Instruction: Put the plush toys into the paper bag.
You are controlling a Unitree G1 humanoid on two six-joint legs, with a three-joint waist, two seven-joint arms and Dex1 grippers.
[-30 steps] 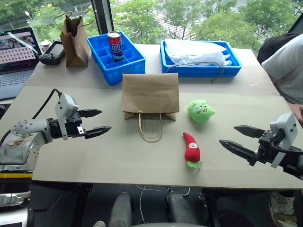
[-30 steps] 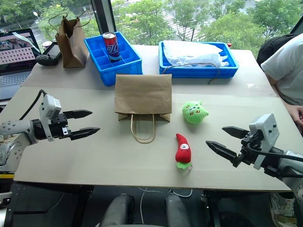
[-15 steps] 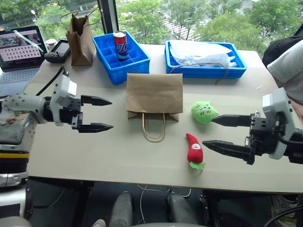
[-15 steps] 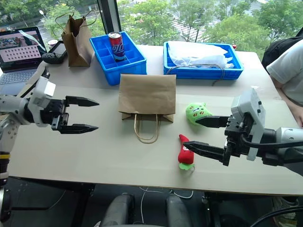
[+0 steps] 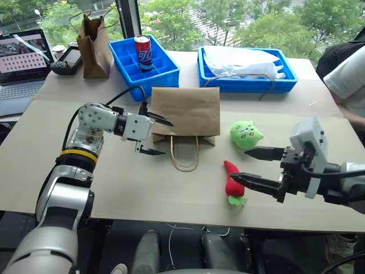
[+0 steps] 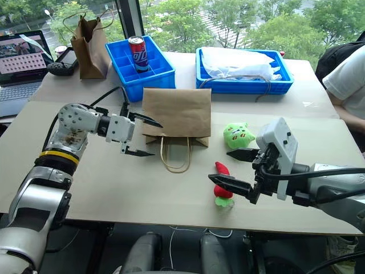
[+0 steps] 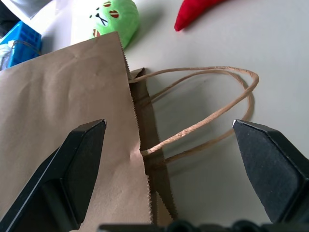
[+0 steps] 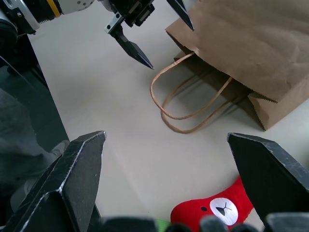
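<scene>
The paper bag [image 5: 185,113] lies flat mid-tabletop, handles toward the near edge. The left gripper [image 5: 155,136], fingers wide, empty, hovers at its left corner. The right gripper [image 5: 246,165], also wide, empty, hangs by the red chili toy [image 5: 232,182]; the green toy [image 5: 245,135] sits beyond.

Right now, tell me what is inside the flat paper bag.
Nothing can be seen inside: the paper bag lies flat, mouth shut. The green plush and red chili plush lie outside on the table.
</scene>
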